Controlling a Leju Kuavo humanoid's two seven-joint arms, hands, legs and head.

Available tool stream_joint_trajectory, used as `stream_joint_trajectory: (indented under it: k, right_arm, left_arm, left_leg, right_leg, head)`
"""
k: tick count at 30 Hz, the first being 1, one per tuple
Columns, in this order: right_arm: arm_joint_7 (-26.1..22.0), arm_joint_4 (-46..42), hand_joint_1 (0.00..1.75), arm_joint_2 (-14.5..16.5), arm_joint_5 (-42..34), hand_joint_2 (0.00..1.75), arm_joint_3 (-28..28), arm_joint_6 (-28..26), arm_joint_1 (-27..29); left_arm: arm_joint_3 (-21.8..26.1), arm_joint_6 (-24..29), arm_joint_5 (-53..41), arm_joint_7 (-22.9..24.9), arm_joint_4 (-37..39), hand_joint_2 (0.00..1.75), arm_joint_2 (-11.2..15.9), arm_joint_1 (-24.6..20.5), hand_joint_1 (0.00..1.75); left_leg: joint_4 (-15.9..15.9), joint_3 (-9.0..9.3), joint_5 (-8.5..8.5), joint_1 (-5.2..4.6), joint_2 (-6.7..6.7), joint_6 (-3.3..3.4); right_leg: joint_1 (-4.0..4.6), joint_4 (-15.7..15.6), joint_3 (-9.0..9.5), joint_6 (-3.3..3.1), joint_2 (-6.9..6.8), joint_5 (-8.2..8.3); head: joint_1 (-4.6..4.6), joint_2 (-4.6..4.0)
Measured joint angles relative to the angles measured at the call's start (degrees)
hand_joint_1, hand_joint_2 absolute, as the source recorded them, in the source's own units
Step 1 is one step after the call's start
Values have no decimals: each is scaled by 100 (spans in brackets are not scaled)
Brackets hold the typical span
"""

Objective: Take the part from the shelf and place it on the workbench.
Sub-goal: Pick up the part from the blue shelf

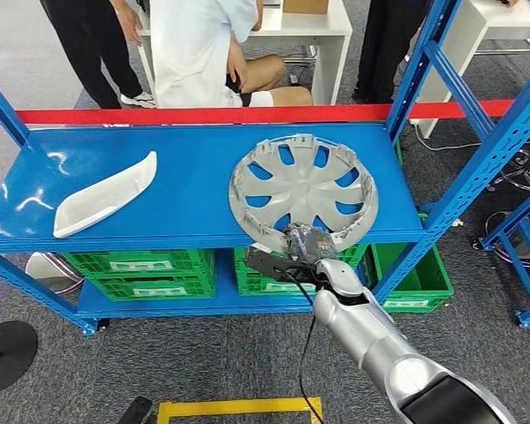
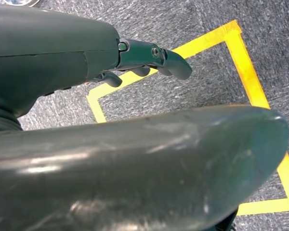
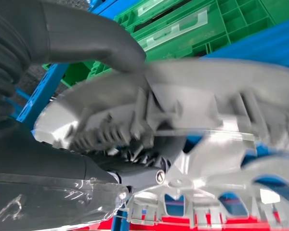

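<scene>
The round silver-grey plastic wheel cover (image 1: 304, 189) lies flat on the blue metal shelf (image 1: 189, 190), toward its 3 o'clock end, its near rim overhanging the front edge. The right robot hand (image 1: 301, 250) grips that rim at the cover's 6 o'clock, thumb on one face and fingers (image 3: 136, 173) on the other. The left robot hand (image 2: 150, 60) hangs released, fingers loosely apart, above grey carpet with yellow floor tape (image 2: 244, 62). A long white plastic trim piece (image 1: 106, 194) lies toward the shelf's 9 o'clock.

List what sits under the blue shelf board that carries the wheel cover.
Under the blue shelf board stand green crates on a lower blue board. The wheel cover, which the right hand grips at its near rim, and the board above hide the crates' contents.
</scene>
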Motion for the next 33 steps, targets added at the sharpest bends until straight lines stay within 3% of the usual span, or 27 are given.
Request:
stream_joint_trajectory:
  k: [19,22,26,33]
  right_arm:
    - [127,0,174,51,201,175,7,67,9]
    - [129,0,151,52,203,175,7,69,12]
    - [136,0,175,58,183,175,7,109,19]
    - [125,2,175,62,139,175,7,209,78]
  left_arm:
    - [0,-9,-10,-1,0,0,-27,5,0]
    - [0,-9,-10,-2,0,0,-27,5,0]
    - [0,-9,-10,-2,0,0,-25,3,0]
    - [0,-9,-8,-2,0,0,-19,3,0]
  left_leg:
    - [-1,5,-1,0,0,0]
    - [-1,5,-1,0,0,0]
    - [-1,5,-1,0,0,0]
    - [-1,4,-1,0,0,0]
  right_leg:
    - [0,0,4,-4,-2,-3]
    - [0,-1,4,-4,-2,-3]
    - [0,0,4,-4,-3,-3]
    - [0,0,3,-4,-3,-3]
  head:
    - [0,0]
    - [1,0]
    - [0,0]
    - [0,0]
